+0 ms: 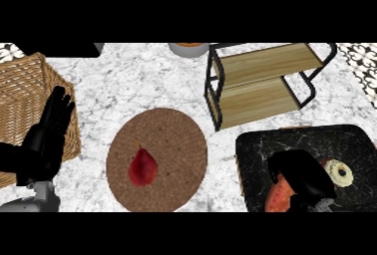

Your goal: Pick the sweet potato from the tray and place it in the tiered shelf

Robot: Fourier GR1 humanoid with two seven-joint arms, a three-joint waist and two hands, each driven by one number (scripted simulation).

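Observation:
The sweet potato (pixel 278 199) is an orange-red lump on the black tray (pixel 254 149) at the lower right. Only its left end shows from under my right hand (pixel 302 177). That hand hangs knuckles up over it, with the fingers curled down round it. The tiered shelf (pixel 254 102) has a black frame and two wooden boards. It stands behind the tray at the upper right, with nothing on either board. My left hand (pixel 46 137) rests open at the left edge, fingers up, in front of a wicker basket.
A round brown mat (pixel 173 139) in the middle carries a red pear (pixel 142 167). A cream ring-shaped item (pixel 341 172) lies on the tray right of my right hand. The wicker basket (pixel 26 79) fills the left side. A grey bowl (pixel 189 49) sits at the far edge.

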